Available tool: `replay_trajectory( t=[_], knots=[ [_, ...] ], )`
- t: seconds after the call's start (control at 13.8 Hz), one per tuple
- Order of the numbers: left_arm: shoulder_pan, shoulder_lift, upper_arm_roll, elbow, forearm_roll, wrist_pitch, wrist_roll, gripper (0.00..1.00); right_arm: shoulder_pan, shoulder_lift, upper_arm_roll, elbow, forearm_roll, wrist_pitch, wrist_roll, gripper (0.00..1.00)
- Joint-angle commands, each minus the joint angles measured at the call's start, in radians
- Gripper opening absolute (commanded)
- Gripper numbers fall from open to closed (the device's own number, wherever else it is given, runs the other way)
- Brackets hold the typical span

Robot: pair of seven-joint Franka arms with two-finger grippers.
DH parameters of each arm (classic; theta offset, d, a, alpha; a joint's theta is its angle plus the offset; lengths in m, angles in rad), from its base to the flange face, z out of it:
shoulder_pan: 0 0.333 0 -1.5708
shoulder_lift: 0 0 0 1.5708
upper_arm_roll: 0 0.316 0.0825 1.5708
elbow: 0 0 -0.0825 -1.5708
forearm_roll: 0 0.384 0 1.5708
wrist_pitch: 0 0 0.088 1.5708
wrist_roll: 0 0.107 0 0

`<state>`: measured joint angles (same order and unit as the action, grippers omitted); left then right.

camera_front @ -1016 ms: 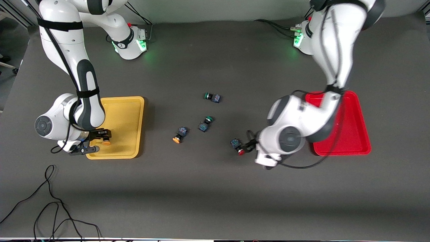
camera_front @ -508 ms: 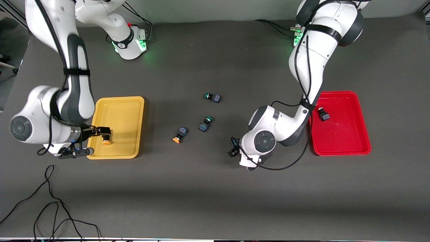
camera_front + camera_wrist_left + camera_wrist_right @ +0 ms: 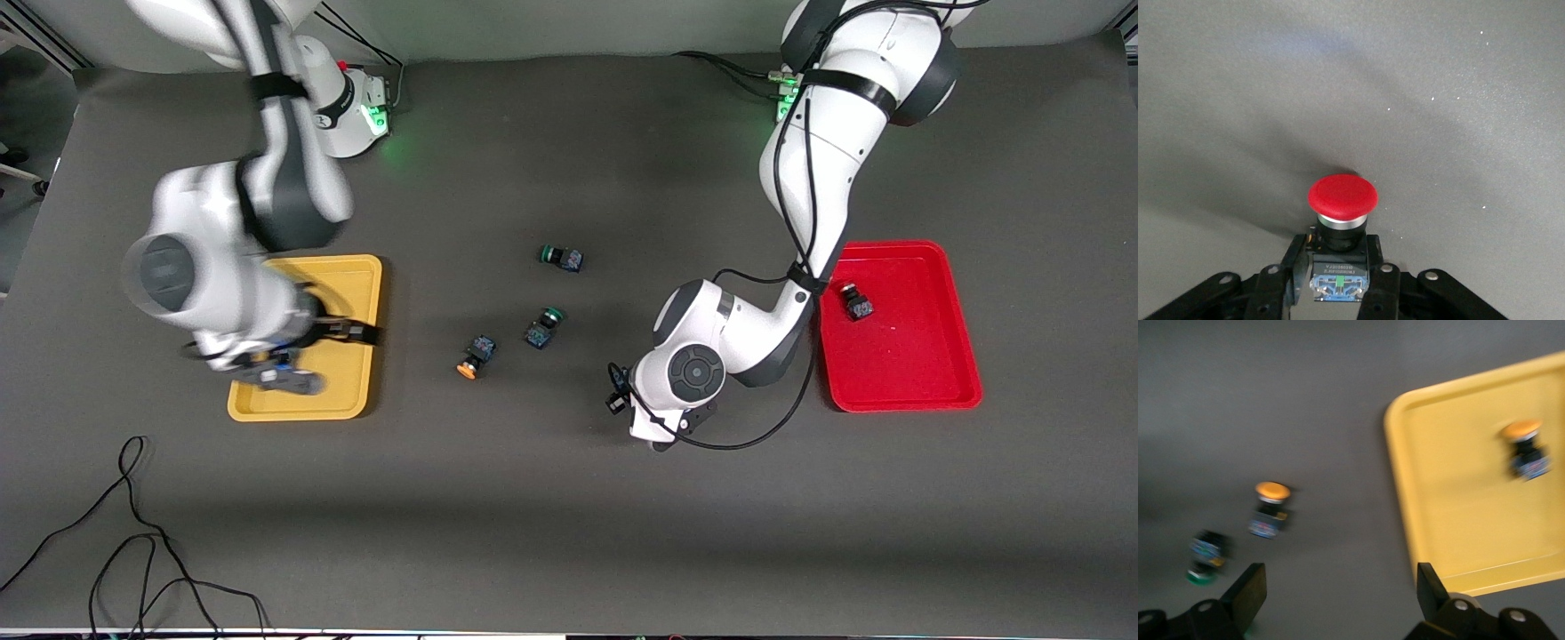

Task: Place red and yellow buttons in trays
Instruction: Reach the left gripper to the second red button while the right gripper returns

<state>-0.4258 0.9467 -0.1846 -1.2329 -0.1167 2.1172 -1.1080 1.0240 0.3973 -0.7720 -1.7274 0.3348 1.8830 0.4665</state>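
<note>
My left gripper [image 3: 616,392] is low over the table's middle, shut on a red button [image 3: 1341,200]; its fingers [image 3: 1295,257] clamp the dark body below the round red cap. In the front view the wrist hides that button. Another red button [image 3: 856,302] lies in the red tray [image 3: 925,373]. My right gripper [image 3: 325,357] hangs open and blurred over the yellow tray [image 3: 351,280], holding nothing. One yellow button [image 3: 1525,448] lies in the yellow tray [image 3: 1451,513]. A second yellow button [image 3: 474,357] lies on the table between the trays.
Two green-capped switches [image 3: 561,257] [image 3: 542,327] lie on the table near the loose yellow button [image 3: 1270,507]. A black cable [image 3: 133,533] loops on the table near the front camera, at the right arm's end.
My left gripper has closed on the red button on the table. My right gripper has opened, left the yellow button in the yellow tray and swung toward the table's middle.
</note>
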Motion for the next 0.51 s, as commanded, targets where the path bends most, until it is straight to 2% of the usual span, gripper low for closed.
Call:
replay_trajectory(
  t=[0.0,0.15,0.29,0.36,0.44],
  knots=[
    [0.021,-0.046,0.02,0.012,0.003,-0.089,-0.006,0.0,0.094,0.118,-0.013,0.008,0.109,0.111,0.203,1.0],
    [0.089,-0.095,0.017,0.059,0.022,-0.292,0.096,0.0,0.151,0.223,-0.012,-0.012,0.211,0.245,0.263,1.0],
    [0.172,-0.173,0.02,0.056,0.029,-0.483,0.254,0.0,0.175,0.317,-0.012,-0.046,0.283,0.393,0.265,1.0],
    [0.212,-0.202,0.022,0.034,0.044,-0.559,0.339,0.0,0.176,0.352,-0.01,-0.058,0.326,0.431,0.264,1.0],
    [0.257,-0.245,0.022,-0.029,0.069,-0.592,0.418,0.0,0.176,0.373,-0.007,-0.069,0.369,0.453,0.255,1.0]
  ],
)
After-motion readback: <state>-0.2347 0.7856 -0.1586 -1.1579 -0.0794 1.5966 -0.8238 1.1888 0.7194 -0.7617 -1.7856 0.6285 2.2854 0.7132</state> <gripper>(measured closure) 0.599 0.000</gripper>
